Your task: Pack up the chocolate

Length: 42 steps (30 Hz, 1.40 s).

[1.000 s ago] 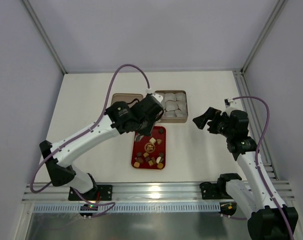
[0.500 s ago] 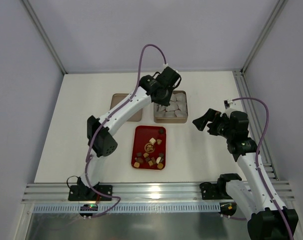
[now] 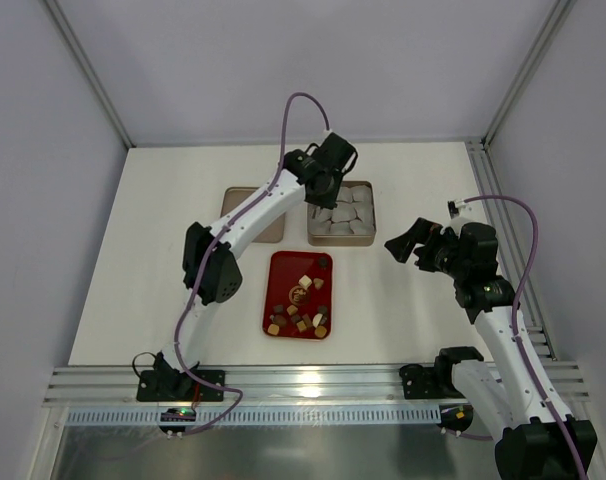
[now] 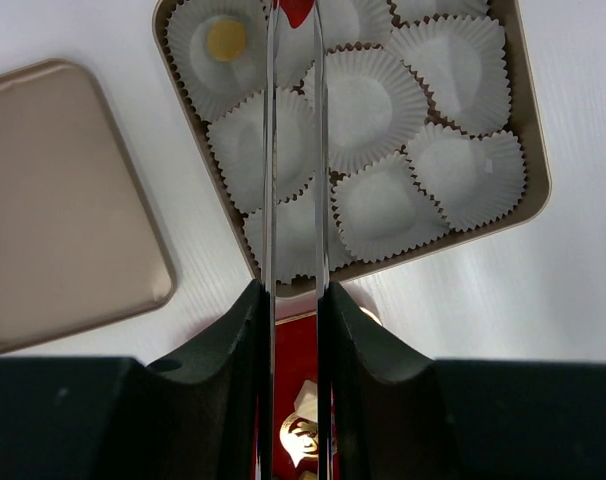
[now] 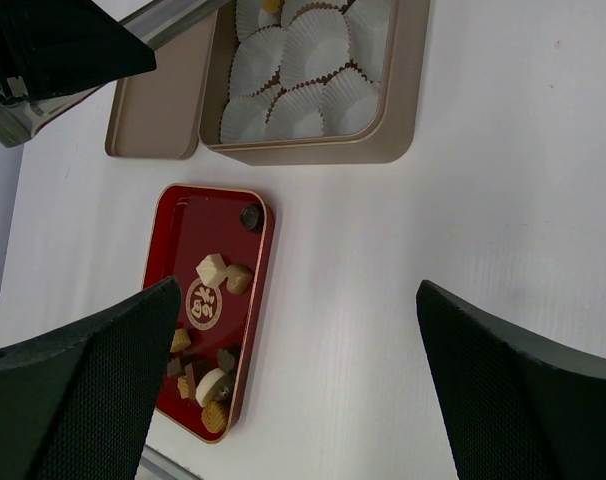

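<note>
**One tin, one lid, one tray on the packing surface**

Two robot arms, one at left point(image 3: 258, 205) and one at right point(image 3: 498, 320), flank a single gold tin point(image 5: 313, 153) holding nine white paper cups point(image 4: 368, 100) in three rows of three. One cup carries one round tan chocolate point(image 4: 226, 40); the other eight hold nothing. One gold lid point(image 4: 68, 200) lies beside the tin. One red tray point(image 5: 198, 225) bears about fourteen loose chocolates point(image 5: 211, 268); the clustered dark pieces blur the exact count.
</note>
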### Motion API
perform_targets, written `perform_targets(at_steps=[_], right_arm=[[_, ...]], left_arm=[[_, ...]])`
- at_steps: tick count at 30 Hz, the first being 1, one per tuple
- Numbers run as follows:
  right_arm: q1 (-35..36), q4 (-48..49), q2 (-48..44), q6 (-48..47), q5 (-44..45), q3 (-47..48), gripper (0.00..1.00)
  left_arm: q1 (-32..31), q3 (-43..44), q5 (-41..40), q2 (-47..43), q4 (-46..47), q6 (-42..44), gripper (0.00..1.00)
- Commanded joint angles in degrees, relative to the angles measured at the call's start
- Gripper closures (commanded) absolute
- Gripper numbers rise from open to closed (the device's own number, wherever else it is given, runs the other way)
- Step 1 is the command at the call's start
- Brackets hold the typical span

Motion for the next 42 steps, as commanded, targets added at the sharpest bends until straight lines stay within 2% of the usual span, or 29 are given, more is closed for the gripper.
perform_targets(at_steps=[1, 4, 13, 18, 30, 34, 42], right_arm=[[0.22, 1.24, -0.65, -0.47, -0.76, 1.29, 0.00], [0.23, 1.24, -0.83, -0.47, -0.76, 1.21, 0.00], [0.22, 0.89, -0.92, -0.82, -0.59, 1.29, 0.00], [0.23, 0.89, -1.01, -0.73, -0.67, 1.29, 0.00], [0.31, 0.80, -0.92, -0.73, -0.15, 1.47, 0.00], [0.23, 0.80, -1.18, -0.82, -0.06, 1.38, 0.00], [0.22, 1.41, -1.01, -1.00, -0.59, 1.12, 0.00]], left_arm=[[-0.15, 0.41, 1.21, 0.31, 3.15, 0.80, 0.71], [-0.15, 0.33, 1.04, 0.92, 3.15, 0.72, 0.70], [-0.15, 0.76, 1.12, 2.25, 3.59, 0.45, 0.58], [-0.15, 0.85, 1.65, 0.93, 3.68, 0.63, 0.57], [-0.33, -0.90, 4.11, -8.65, 3.77, 1.77, 0.57], [-0.50, -7.66, 4.47, -15.05, 4.47, 0.46, 0.57], [-3.40, -24.35, 4.03, -33.58, 4.12, -3.58, 0.57]])
